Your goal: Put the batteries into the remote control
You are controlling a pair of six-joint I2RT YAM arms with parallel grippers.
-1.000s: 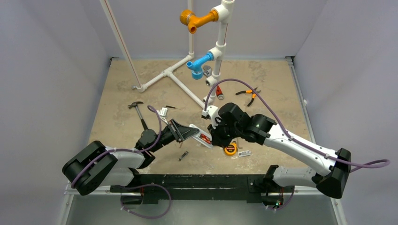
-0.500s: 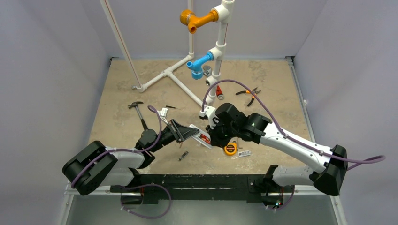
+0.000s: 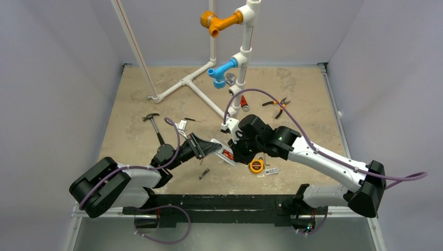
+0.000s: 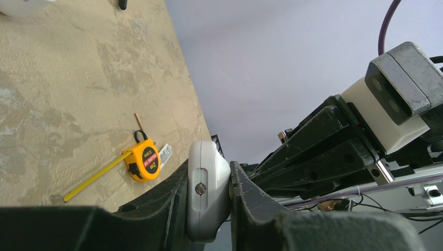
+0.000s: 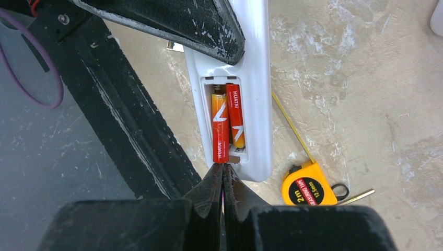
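My left gripper is shut on the white remote control and holds it above the table, battery bay up. In the top view the left gripper grips the remote at its left end. In the right wrist view the open bay of the remote holds two red batteries side by side. The right battery lies flat. The left battery reaches to the bay's near edge. My right gripper is shut and empty, its tips touching that battery's near end. It shows in the top view too.
An orange tape measure with its tape partly drawn out lies on the table to the right of the remote, a small label strip beside it. A hammer, pliers, a red-handled tool and a white pipe frame lie farther back.
My right arm has shifted slightly left, its shut tips staying at the remote's battery bay. My left gripper and the remote have not moved.
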